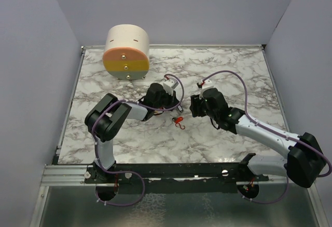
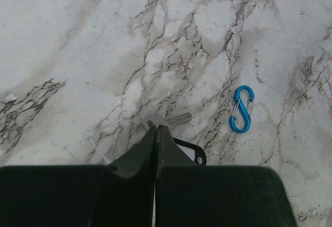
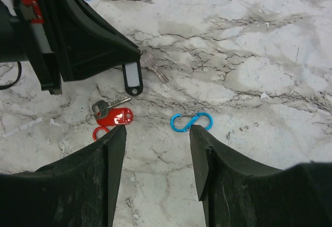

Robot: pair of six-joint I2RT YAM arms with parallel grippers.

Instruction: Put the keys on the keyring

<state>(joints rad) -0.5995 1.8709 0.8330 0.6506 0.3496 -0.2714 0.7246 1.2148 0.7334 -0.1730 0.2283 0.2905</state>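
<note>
marble table (image 1: 233,76), and nearest us the right gripper (image 3: 158,133) hangs half open, blue clip (image 3: 192,121) just ahead of its fingertips. drop in crooked and a fingertip could flick it across that slick top. red tag (image 3: 115,117) lies just beside. past it, left gripper (image 2: 156,129) pinched shut on a silver key (image 3: 151,66), black tag (image 3: 133,77) at its tip. grippers close, they could bump. open marble to the right, cylinder (image 1: 127,50) far back left.
</note>
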